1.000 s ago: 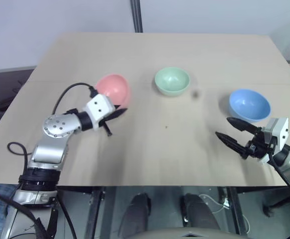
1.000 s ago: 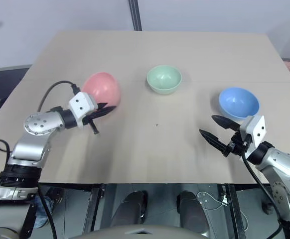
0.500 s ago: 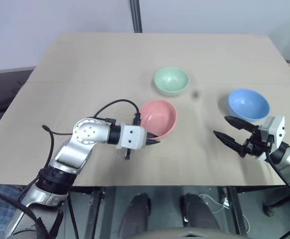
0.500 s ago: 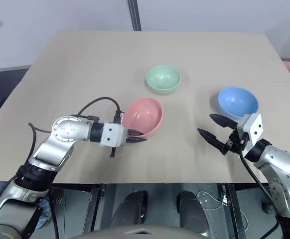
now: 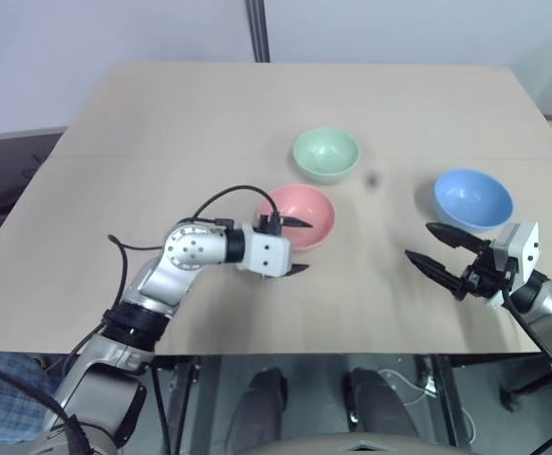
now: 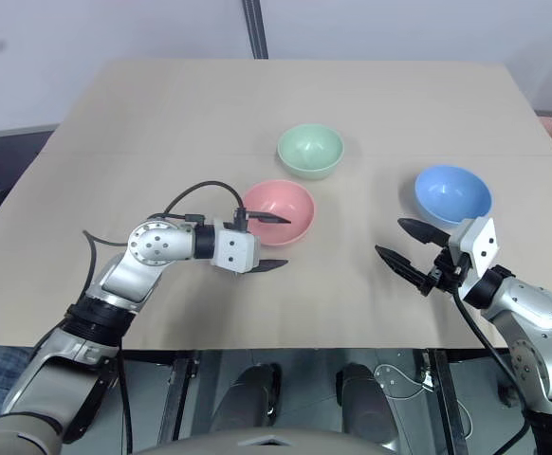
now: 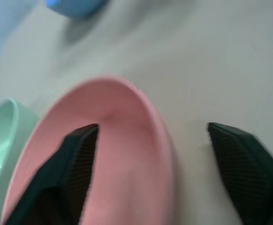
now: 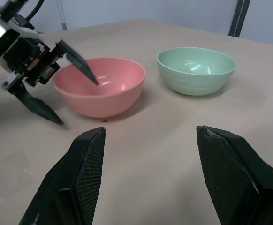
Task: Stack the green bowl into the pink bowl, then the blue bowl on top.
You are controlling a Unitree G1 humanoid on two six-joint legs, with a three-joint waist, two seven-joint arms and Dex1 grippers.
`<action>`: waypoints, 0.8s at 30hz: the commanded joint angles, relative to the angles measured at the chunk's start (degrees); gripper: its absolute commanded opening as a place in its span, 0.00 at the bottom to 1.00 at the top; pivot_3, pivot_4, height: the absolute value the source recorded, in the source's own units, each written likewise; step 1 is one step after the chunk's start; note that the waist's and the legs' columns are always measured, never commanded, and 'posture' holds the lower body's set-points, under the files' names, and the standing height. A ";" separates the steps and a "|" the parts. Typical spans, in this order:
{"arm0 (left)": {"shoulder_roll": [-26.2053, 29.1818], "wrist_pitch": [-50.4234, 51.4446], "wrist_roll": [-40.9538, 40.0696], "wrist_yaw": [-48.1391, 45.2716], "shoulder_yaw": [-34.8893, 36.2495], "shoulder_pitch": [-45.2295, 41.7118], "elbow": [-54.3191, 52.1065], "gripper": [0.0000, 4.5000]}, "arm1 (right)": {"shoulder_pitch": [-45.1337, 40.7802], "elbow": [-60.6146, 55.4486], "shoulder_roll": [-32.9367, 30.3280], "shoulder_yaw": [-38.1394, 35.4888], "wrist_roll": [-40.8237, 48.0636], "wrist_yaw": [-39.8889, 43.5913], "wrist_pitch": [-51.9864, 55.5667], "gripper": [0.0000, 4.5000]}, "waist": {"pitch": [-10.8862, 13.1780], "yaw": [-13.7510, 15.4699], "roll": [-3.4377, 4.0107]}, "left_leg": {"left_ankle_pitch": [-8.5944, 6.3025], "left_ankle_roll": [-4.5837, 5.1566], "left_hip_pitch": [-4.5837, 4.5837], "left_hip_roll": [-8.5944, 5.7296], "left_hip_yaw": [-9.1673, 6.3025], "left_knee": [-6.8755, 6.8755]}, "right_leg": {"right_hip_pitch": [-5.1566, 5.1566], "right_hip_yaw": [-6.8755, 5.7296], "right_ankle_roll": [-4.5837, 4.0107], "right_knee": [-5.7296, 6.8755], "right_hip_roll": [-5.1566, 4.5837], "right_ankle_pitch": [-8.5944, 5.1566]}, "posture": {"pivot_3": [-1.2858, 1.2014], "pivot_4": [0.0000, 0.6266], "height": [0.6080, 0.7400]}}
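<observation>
I'm looking down on a pale wooden table with a grey wall behind its far edge and a dark post rising past it.

Nearest me on my right, the right gripper hovers just above the tabletop with its two black fingers spread wide and nothing between them. It points toward the middle of the table, and the blue bowl stands upright just beyond it, apart from the fingertips.

On my left, the left gripper reaches across toward the centre with its jaws parted wide, straddling the near rim of the pink bowl. One finger hangs over the bowl's hollow, while the other sits outside, low by the table. From the left wrist view the pink rim runs between the two pads with a gap on each side, so I read it as let go, not pinched. The pink bowl sits upright on the table.

Just behind it, close but not touching, the green bowl stands upright and empty, farthest from me.
</observation>
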 commanded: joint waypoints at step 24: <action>7.19 42.67 -35.45 8.46 31.70 18.90 -25.92 0.93 | -20.93 17.15 -0.53 5.09 -12.54 -5.06 -1.17 0.72 | 0.06 -0.18 0.07 | 0.00 0.00 0.02 0.05 0.04 0.10 | 0.00 0.02 0.00 0.02 0.02 0.00 | 0.52 0.24 1.00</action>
